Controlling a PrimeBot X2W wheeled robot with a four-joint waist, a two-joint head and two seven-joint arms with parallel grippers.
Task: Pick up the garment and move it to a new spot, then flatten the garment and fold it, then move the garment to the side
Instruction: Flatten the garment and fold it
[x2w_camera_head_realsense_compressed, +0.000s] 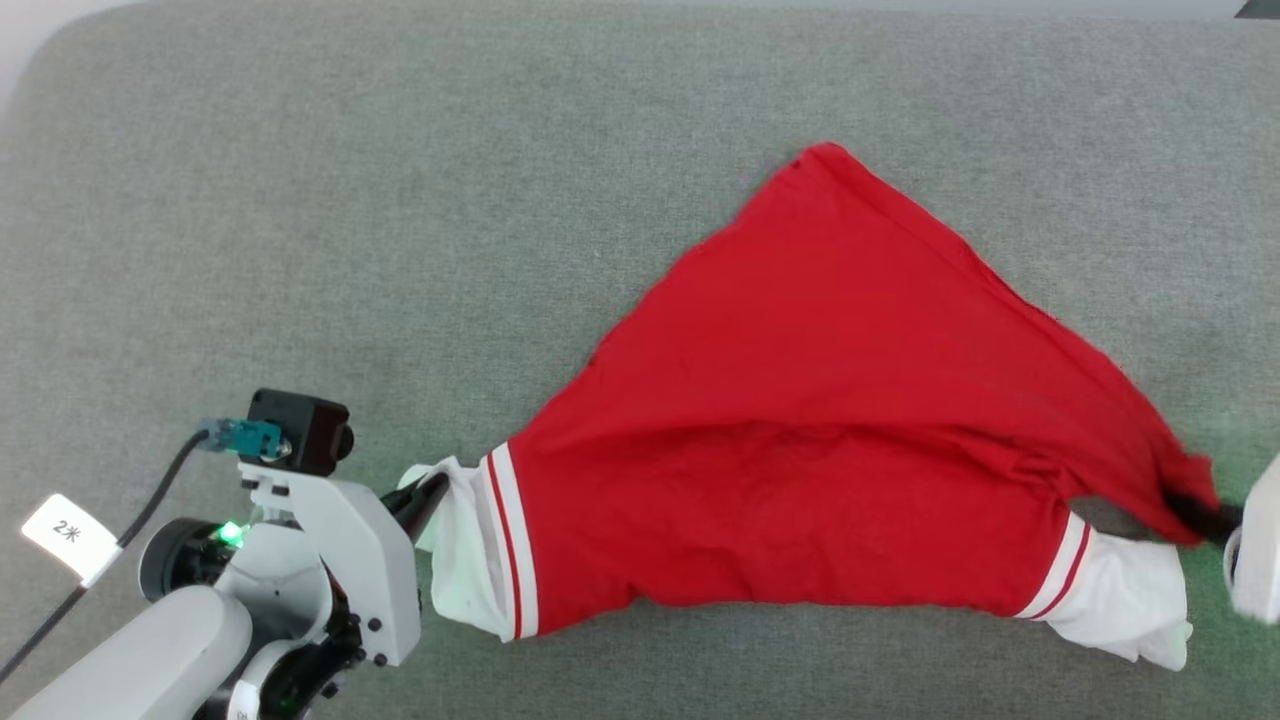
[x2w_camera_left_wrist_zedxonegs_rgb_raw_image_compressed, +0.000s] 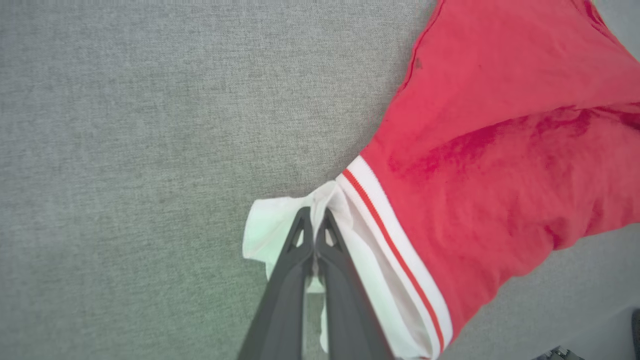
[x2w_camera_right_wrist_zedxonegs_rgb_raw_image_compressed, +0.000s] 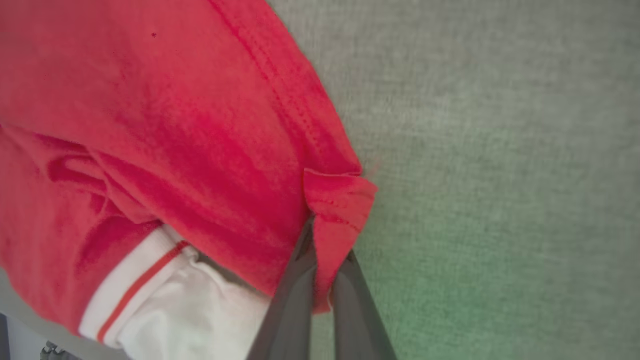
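A grey cloth-covered worktop (x2w_camera_head_realsense_compressed: 300, 200) is carrying the garment (x2w_camera_head_realsense_compressed: 830, 400), which is lying right of centre in the head view, nearest the robot. The garment is a bright red shirt, and it is spreading into a wide triangle with its far corner pointing away from the robot. Its near edge is stretching between the two grippers. A white sleeve (x2w_camera_head_realsense_compressed: 465, 560) with a red-and-white striped band is hanging at the left end, and another sleeve (x2w_camera_head_realsense_compressed: 1130, 590) at the right.

The left gripper (x2w_camera_head_realsense_compressed: 430, 495) is pinching the left sleeve's white cloth; the left wrist view is showing its fingers pressed together on it. The right gripper (x2w_camera_head_realsense_compressed: 1215, 520) is appearing as a dark tip at the red corner. The right wrist view is showing its fingers clamping a folded, stitched red hem above the right sleeve.
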